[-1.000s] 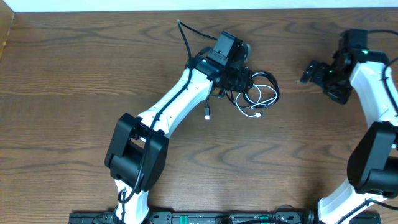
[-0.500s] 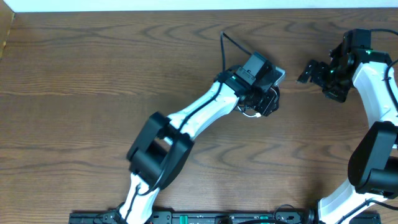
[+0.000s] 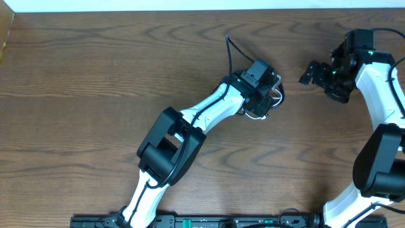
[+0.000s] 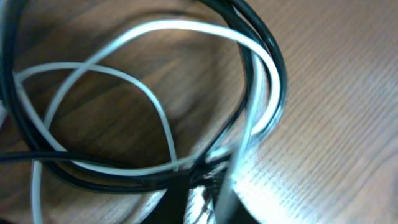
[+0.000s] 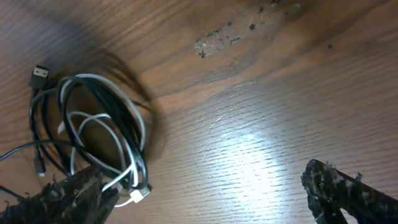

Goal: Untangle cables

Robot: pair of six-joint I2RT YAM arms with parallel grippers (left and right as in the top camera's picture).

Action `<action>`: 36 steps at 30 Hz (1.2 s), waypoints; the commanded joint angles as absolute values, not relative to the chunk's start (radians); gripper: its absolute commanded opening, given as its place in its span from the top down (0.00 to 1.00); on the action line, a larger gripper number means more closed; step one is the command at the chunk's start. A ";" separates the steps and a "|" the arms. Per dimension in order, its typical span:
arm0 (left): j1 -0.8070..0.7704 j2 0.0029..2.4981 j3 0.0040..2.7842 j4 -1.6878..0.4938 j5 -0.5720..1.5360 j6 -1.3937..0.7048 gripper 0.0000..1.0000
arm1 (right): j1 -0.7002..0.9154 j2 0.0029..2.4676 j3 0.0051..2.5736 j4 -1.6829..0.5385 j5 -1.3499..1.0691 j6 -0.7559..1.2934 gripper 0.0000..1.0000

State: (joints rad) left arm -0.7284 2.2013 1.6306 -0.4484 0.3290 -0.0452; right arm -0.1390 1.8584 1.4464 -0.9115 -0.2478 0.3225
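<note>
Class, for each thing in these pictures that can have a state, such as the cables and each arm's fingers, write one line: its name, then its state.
cables: tangled, black and white loops overlapping, lying on the table.
black plug: loose, sticking out at the tangle's edge.
left gripper: low over the tangle; nearly shut; whether still moving cannot be told.
right gripper: fingers open, empty, apart from the cables.
</note>
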 commanded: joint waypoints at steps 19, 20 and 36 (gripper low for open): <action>-0.521 1.796 1.650 -0.478 0.467 -0.433 0.93 | 0.050 1.855 1.465 -0.668 -0.796 0.114 0.01; -0.516 1.796 1.650 -0.479 0.481 -0.440 0.92 | 0.057 1.855 1.465 -0.648 -0.824 0.114 0.01; -0.494 1.785 1.650 -0.493 0.491 -0.448 0.93 | 0.195 1.876 1.462 -0.546 -0.542 0.160 0.32</action>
